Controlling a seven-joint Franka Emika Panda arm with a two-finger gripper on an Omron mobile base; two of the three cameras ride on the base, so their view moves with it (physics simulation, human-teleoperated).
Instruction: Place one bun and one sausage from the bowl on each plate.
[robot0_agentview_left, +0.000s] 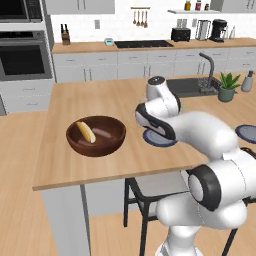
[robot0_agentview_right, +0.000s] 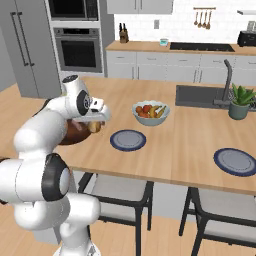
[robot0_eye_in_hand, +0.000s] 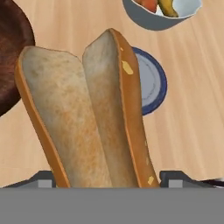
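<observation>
Claw (robot0_eye_in_hand: 105, 186) grips one bun (robot0_eye_in_hand: 83, 113); two plates (robot0_agentview_right: 128, 140), perhaps three items in bowl (robot0_agentview_left: 96, 136).

The pale wooden tabletop (robot0_agentview_right: 165, 145) carries a dark reddish-brown wooden bowl (robot0_agentview_left: 96, 136) near its left end. To the right of it lies a blue-rimmed plate (robot0_agentview_right: 128, 140), flat on the wood, with a pale fruit bowl (robot0_agentview_right: 151, 113) just behind it. A second, matching plate (robot0_agentview_right: 235, 161) sits well apart, toward the right end. A potted plant (robot0_agentview_right: 240, 102) stands beside the sink (robot0_agentview_right: 200, 96) set into the far side.
</observation>
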